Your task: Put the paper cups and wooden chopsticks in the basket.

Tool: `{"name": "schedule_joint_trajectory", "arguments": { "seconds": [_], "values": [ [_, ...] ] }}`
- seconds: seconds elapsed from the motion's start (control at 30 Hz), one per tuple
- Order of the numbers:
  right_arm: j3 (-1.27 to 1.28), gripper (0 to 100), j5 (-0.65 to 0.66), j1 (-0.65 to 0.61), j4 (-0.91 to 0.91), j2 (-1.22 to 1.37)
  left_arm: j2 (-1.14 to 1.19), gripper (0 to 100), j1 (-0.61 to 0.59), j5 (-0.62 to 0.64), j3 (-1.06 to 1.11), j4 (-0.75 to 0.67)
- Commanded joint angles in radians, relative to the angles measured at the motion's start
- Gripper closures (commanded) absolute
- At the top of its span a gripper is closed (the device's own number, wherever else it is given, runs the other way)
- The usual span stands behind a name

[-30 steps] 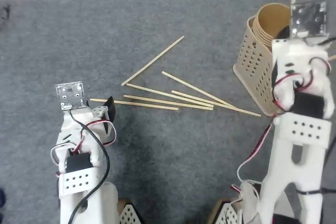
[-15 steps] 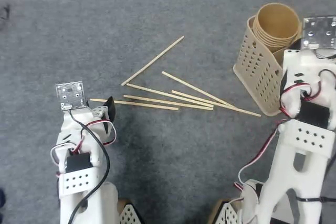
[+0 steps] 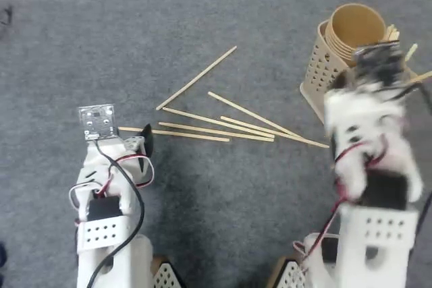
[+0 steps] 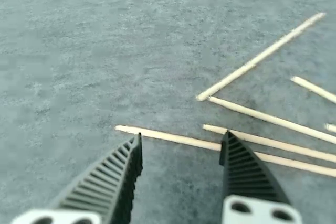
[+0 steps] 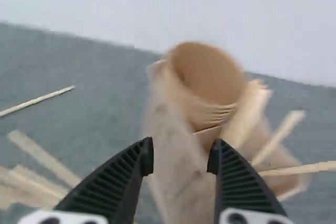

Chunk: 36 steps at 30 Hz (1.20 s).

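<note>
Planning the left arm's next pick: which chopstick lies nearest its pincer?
The pale wooden chopstick lying just off the left pincer; the others lie farther away.

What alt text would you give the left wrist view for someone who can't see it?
The left gripper hangs open over a grey mat, with one end of a wooden chopstick lying just beyond the tips of its two black ribbed fingers. Several more chopsticks lie scattered on the mat farther off.
</note>
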Motion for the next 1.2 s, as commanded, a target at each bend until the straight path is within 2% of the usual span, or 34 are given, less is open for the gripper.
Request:
{"name": "schedule_joint_trajectory", "arguments": {
  "seconds": [0.0,0.13,0.43,0.57,0.73,0.9,1.17],
  "values": [
    [0.046,82.9,-0.008,-0.147,0.085,-0.053,-0.02,77,0.026,-0.046,-0.012,-0.005],
    [0.199,82.9,-0.006,-0.165,0.028,-0.053,-0.012,77,0.078,-0.207,-0.068,0.084],
    [0.612,83.1,-0.006,-0.168,-0.34,-0.051,0.058,77,0.229,-0.333,-0.555,0.411],
    [0.704,83.2,-0.006,-0.168,-0.463,-0.051,0.305,77,0.287,-0.373,-0.78,0.485],
    [0.792,83.2,-0.014,-0.166,-0.591,-0.061,0.689,77,0.304,-0.44,-1.063,0.572],
    [0.87,83.2,-0.014,-0.166,-0.713,-0.062,1.043,77,0.302,-0.516,-1.288,0.582],
    [0.879,83.3,-0.008,-0.16,-0.727,-0.062,1.539,77,0.293,-0.571,-1.615,0.588]
  ]
}}
